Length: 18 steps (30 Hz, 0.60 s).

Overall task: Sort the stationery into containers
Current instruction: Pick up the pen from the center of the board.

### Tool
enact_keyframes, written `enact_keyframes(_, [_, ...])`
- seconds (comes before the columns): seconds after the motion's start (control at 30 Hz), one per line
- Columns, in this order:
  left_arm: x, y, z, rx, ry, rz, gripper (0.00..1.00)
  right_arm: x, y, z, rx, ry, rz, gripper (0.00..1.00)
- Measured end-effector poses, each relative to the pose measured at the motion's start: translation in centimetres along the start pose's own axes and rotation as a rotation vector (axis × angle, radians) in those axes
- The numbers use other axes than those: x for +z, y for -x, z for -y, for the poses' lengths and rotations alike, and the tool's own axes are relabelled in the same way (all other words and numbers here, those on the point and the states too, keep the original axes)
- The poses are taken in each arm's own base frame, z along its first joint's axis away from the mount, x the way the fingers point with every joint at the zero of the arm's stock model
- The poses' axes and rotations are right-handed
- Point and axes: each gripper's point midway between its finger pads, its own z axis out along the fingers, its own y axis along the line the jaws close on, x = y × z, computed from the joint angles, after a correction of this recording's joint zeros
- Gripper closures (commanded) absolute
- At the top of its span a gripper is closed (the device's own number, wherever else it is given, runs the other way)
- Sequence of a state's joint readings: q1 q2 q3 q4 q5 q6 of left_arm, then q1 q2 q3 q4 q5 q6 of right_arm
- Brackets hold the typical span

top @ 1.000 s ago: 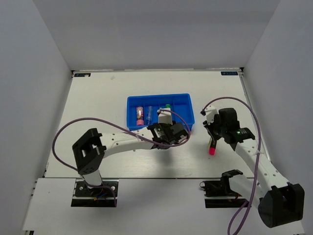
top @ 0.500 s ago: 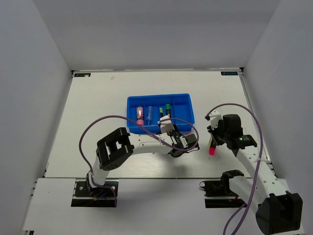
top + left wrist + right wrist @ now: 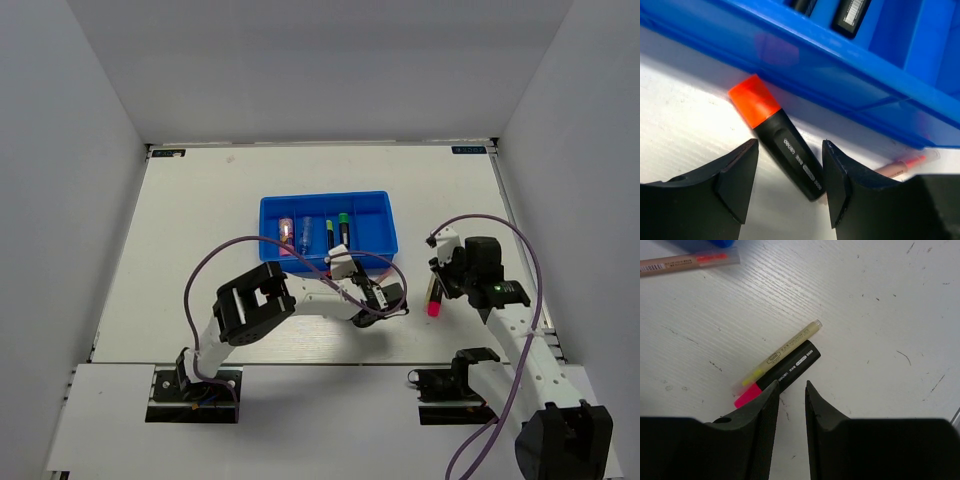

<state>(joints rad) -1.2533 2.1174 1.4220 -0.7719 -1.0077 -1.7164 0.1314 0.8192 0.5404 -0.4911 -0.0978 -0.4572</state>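
A black marker with an orange end (image 3: 785,145) lies on the table against the front wall of the blue tray (image 3: 840,65). My left gripper (image 3: 789,175) is open, with a jaw on either side of the marker's black body and clear of it. In the top view the left gripper (image 3: 385,295) is just off the tray's front right corner. My right gripper (image 3: 791,390) is narrowly open and empty, hovering just above a black marker with a pink end (image 3: 790,367) and a thin pale stick (image 3: 785,350) beside it. The pink-ended marker (image 3: 434,300) lies right of the tray (image 3: 325,197).
The tray holds a pink tube (image 3: 287,235), a clear-blue tube (image 3: 305,233) and two black markers (image 3: 343,225). Another pale stick (image 3: 900,165) lies near the tray's corner and also shows in the right wrist view (image 3: 685,262). Cables loop over both arms.
My left gripper has turned and moved down to the table by the tray's front right corner. My right gripper shifted slightly. The pink-ended marker has not moved.
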Motion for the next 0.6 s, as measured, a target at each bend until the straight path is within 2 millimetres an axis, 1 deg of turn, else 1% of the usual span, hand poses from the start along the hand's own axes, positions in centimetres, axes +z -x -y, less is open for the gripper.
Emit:
enact_keyframes(0.13, [0.2, 0.0, 0.1, -0.006, 0.001, 0.014, 0.36, -0.1, 0.0, 0.1, 0.012, 0.005, 0.007, 0.69])
enact_keyframes(0.3, [0.5, -0.1, 0.9, -0.020, 0.004, 0.034, 0.36, -0.1, 0.0, 0.2, 0.025, 0.011, 0.015, 0.69])
enact_keyframes(0.53, [0.7, -0.2, 1.2, -0.021, 0.054, 0.047, 0.36, -0.3, 0.2, 0.3, 0.042, 0.017, 0.037, 0.69])
enact_keyframes(0.57, [0.8, -0.2, 1.1, -0.020, 0.064, 0.046, 0.38, -0.4, 0.3, 0.3, 0.046, 0.018, 0.040, 0.69])
enact_keyframes(0.6, [0.7, -0.2, 0.9, -0.024, 0.074, 0.046, 0.42, -0.4, 0.3, 0.4, 0.048, 0.019, 0.043, 0.69])
